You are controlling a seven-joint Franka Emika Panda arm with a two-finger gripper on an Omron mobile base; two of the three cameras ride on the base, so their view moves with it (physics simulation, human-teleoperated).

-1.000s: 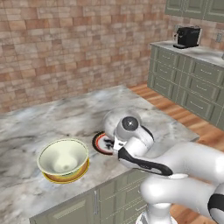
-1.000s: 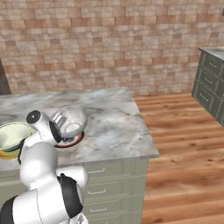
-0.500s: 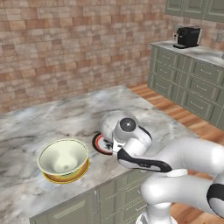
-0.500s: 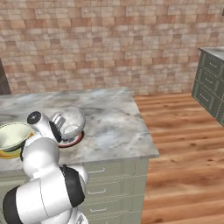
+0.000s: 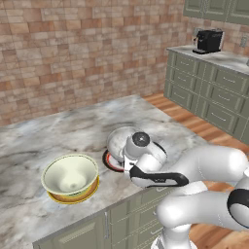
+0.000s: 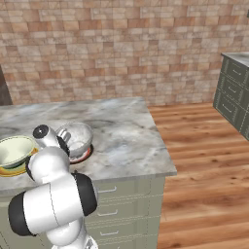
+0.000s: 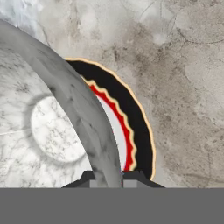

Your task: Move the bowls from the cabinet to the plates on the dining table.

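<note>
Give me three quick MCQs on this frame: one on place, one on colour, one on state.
1. Where is the cream bowl?
A. on the yellow-rimmed plate
B. on the floor
C. inside the grey bowl

2. What colour is the outer band of the plate under the grey bowl?
A. green
B. black
C. blue

3. What is the gripper doing?
A. hanging open high above the table
B. gripping the cream bowl
C. closed on the grey bowl's rim

Answers:
1 A: the base views show it seated on that plate.
2 B: the hand view shows the dark plate with a black band.
3 C: the fingertips straddle the grey wall.
</note>
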